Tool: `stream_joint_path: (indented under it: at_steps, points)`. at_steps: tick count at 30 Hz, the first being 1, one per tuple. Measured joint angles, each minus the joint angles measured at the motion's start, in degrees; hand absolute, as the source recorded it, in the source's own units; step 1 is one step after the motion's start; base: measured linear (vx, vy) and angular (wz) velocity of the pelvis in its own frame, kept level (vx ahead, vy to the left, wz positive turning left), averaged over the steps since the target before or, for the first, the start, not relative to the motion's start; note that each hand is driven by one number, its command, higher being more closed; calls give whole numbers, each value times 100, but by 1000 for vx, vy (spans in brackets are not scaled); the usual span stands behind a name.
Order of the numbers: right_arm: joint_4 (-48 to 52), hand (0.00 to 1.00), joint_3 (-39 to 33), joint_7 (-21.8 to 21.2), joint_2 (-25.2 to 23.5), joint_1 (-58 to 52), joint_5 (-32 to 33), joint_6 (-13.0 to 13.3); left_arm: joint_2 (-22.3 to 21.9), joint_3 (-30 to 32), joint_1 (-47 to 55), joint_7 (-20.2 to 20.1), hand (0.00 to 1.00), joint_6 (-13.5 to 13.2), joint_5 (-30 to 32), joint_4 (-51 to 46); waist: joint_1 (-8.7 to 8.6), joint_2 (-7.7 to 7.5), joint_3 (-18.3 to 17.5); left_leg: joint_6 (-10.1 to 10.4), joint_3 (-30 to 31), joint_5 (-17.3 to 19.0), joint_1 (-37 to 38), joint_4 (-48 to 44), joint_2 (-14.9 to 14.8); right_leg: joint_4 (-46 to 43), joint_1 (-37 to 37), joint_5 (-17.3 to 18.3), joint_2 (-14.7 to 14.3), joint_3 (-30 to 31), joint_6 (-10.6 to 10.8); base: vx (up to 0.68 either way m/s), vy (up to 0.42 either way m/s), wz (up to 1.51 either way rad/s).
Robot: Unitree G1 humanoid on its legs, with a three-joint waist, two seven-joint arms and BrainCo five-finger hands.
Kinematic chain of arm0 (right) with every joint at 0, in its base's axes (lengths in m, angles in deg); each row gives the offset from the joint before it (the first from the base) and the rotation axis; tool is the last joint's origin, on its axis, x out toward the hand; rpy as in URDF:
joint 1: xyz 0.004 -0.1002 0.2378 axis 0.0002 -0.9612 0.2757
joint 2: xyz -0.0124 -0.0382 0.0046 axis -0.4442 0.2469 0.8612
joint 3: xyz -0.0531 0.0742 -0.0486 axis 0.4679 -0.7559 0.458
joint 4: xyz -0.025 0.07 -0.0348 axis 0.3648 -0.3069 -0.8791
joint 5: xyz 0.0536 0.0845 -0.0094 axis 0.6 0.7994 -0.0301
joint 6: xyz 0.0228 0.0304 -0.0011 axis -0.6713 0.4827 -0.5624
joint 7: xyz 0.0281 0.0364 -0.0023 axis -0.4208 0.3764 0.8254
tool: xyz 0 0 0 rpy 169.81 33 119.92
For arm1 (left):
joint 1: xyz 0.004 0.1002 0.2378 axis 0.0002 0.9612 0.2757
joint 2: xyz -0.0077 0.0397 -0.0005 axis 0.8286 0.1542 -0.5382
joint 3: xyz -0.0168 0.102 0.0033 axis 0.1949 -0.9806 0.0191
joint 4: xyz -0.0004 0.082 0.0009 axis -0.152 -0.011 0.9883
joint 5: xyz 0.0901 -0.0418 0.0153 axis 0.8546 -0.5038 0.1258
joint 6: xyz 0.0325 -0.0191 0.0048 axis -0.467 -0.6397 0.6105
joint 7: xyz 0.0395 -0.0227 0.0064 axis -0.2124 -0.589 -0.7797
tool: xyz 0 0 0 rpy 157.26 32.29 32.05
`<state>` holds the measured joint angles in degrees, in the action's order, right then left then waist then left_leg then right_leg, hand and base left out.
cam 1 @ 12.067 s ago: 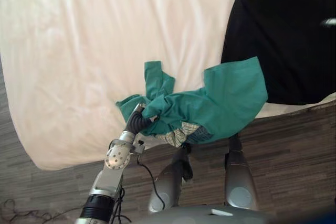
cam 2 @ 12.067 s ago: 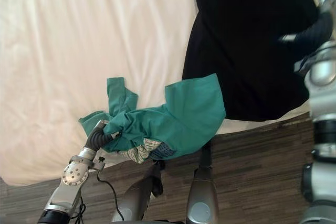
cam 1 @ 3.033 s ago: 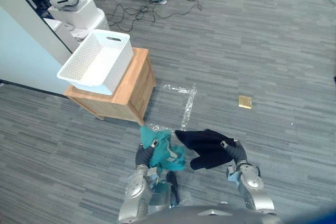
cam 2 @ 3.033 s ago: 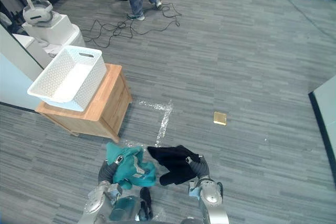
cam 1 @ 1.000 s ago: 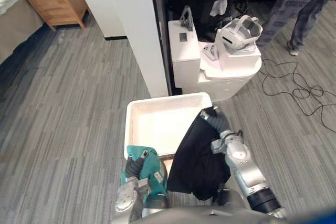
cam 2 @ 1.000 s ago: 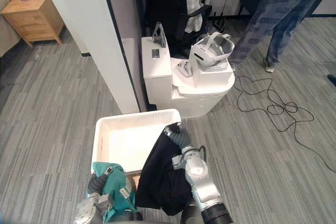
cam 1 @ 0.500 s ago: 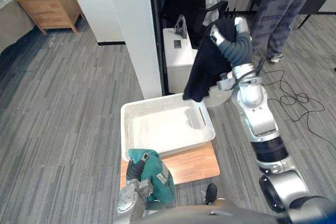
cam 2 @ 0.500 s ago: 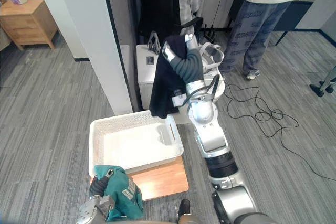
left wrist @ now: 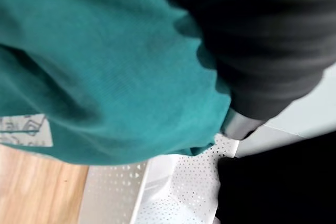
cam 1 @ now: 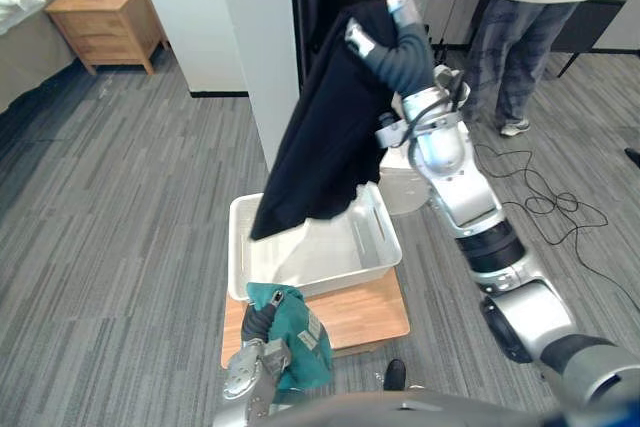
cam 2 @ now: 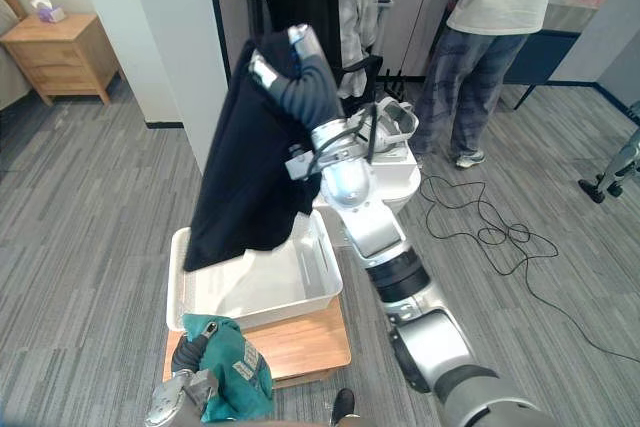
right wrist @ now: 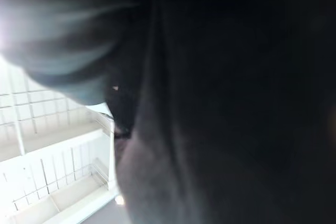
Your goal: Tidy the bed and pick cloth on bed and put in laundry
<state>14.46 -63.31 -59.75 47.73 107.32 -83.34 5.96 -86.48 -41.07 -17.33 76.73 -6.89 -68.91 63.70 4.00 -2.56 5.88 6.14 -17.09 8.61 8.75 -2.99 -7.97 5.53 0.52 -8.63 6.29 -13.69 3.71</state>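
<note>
In the left eye view, the right robot hand was raised in the upper middle of the frame, pinching the black cloth, which hung down from it over the white basket at centre. The basket sat on a wooden counter. At the bottom edge the left robot hand was buried in the bunched green cloth, just in front of the counter; it was gripping the cloth. A person stood at the upper right, and a nightstand at the upper left. The right eye view showed the same layout: the black cloth's lower edge hung over the basket's left half, and the green cloth lay low at the lower left, outside the basket. In the left wrist view, the green cloth covered the upper left, with basket mesh and bare counter wood beneath it. In the right wrist view, the black cloth spread across the right and centre, with white lattice at the lower left.
</note>
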Motion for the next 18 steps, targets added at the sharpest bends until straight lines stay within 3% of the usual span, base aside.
stream_joint_path:
  at_steps: [8,12,18]
  points:
    - [-970,100,788,-303,-832,-1058,-177,-36,-27,90,-48,3,100,2,5,179,36,-14,4,0,195,-31,-180,-4,0,-1,-75,-1,27,-200,-2,6,7,13]
    - [-1451,100,753,-315,-903,-1104,-355,-159,-9,89,-53,3,100,1,8,179,117,-16,29,1,202,-31,-193,-1,0,-1,-90,-3,26,-197,-2,6,4,1]
    - [-2152,100,155,-176,-936,-1298,-672,-201,8,96,-109,0,100,-8,12,178,176,-31,274,-3,233,-38,-352,-37,11,-1,-214,-28,44,-190,-2,-9,1,2]
